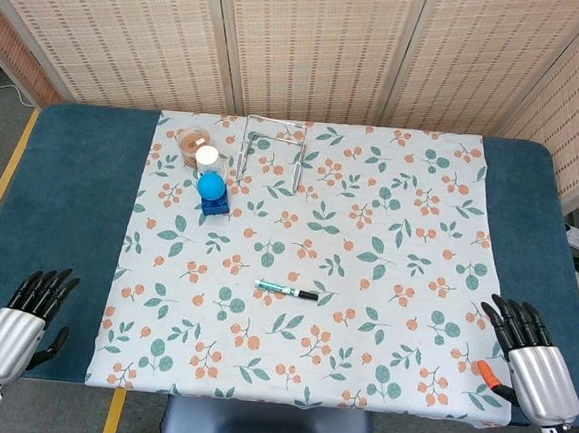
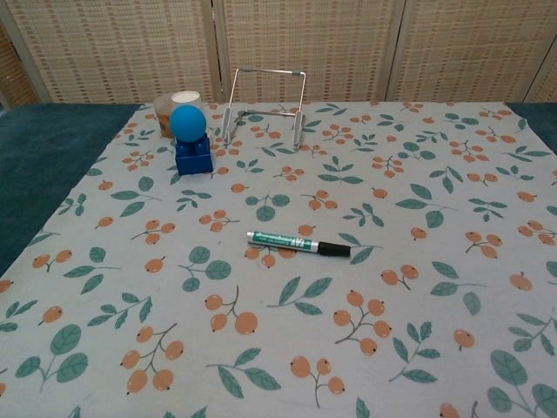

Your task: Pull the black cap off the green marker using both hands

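The green marker [image 1: 282,289] [image 2: 283,239] lies flat near the middle of the floral cloth, its black cap [image 1: 308,294] [image 2: 333,249] on the end pointing to the right of the frame. My left hand [image 1: 22,321] hovers at the near left corner of the table, fingers spread and holding nothing. My right hand [image 1: 532,358] is at the near right corner, also open with fingers apart. Both hands are far from the marker. The chest view shows neither hand.
A blue ball on a blue block [image 1: 212,191] [image 2: 191,141], a white-lidded jar [image 1: 207,158] and a brown cup [image 1: 192,143] stand at the back left. A wire stand [image 1: 273,147] [image 2: 265,106] is behind the centre. The floral cloth [image 1: 388,234] covers the blue table [image 1: 72,179].
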Robot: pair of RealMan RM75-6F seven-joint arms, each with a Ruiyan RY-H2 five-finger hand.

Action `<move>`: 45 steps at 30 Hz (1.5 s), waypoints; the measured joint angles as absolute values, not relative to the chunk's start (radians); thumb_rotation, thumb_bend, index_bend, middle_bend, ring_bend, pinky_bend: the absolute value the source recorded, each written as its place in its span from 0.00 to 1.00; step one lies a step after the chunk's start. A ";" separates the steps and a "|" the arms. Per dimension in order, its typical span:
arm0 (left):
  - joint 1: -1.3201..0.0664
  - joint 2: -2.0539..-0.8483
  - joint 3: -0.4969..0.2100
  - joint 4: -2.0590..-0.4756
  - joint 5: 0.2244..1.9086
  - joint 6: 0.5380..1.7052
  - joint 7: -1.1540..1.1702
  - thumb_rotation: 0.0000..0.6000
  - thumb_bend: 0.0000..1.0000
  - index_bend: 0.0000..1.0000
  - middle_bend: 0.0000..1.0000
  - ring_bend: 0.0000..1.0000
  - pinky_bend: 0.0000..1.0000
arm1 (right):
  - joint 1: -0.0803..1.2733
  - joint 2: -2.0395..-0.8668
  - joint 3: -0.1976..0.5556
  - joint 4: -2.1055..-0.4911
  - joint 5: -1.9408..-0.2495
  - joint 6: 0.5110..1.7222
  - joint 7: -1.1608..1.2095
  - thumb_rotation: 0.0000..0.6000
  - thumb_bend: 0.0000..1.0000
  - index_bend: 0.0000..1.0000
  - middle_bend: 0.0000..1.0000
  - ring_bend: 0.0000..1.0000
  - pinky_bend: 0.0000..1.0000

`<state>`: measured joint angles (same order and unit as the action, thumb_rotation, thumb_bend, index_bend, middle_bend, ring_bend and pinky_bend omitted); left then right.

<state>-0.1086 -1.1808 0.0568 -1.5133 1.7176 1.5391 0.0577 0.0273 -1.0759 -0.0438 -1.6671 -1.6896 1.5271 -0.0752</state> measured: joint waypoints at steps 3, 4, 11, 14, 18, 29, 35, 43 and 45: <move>-0.112 -1.186 0.053 -1.512 1.712 1.534 0.060 1.00 0.46 0.00 0.00 0.00 0.08 | 0.028 -1.079 -0.043 -1.665 -1.686 1.522 -0.080 1.00 0.21 0.00 0.00 0.00 0.00; -0.114 -1.188 0.052 -1.512 1.710 1.531 0.061 1.00 0.46 0.00 0.00 0.00 0.08 | 0.029 -1.079 -0.043 -1.663 -1.684 1.521 -0.082 1.00 0.21 0.00 0.00 0.00 0.00; -0.125 -1.202 0.056 -1.520 1.733 1.520 0.079 1.00 0.46 0.00 0.00 0.00 0.12 | 0.025 -1.071 -0.042 -1.659 -1.674 1.521 -0.075 1.00 0.21 0.00 0.00 0.00 0.00; -0.138 -1.219 0.065 -1.528 1.776 1.515 0.091 1.00 0.45 0.00 0.00 0.05 0.22 | 0.023 -1.068 -0.038 -1.660 -1.668 1.527 -0.071 1.00 0.21 0.00 0.00 0.00 0.00; -0.181 -1.260 0.066 -1.553 1.834 1.462 0.154 1.00 0.46 0.02 0.02 0.22 0.41 | 0.025 -1.070 -0.039 -1.658 -1.666 1.518 -0.074 1.00 0.21 0.00 0.00 0.00 0.00; -0.408 -1.530 -0.077 -1.591 1.699 1.102 0.482 1.00 0.46 0.14 0.19 0.62 0.81 | 0.029 -1.078 -0.018 -1.649 -1.617 1.502 -0.092 1.00 0.21 0.00 0.00 0.00 0.00; -0.511 -1.694 -0.143 -1.490 1.628 1.034 0.557 1.00 0.46 0.14 0.22 0.64 0.81 | 0.041 -1.079 -0.020 -1.654 -1.590 1.455 -0.100 1.00 0.21 0.00 0.00 0.00 0.00; -0.637 -1.823 -0.188 -1.318 1.566 0.943 0.586 1.00 0.45 0.17 0.24 0.67 0.83 | 0.054 -1.092 -0.009 -1.653 -1.539 1.415 -0.133 1.00 0.21 0.00 0.00 0.00 0.00; -0.666 -1.855 -0.197 -1.278 1.554 0.926 0.592 1.00 0.45 0.17 0.24 0.68 0.83 | 0.057 -1.097 -0.007 -1.651 -1.529 1.406 -0.142 1.00 0.21 0.00 0.00 0.00 0.00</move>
<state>-0.6664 -1.8546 -0.1969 -1.2781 1.5540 0.9262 0.5918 0.0569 -1.0969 -0.0069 -1.6510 -1.5292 1.4061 -0.1419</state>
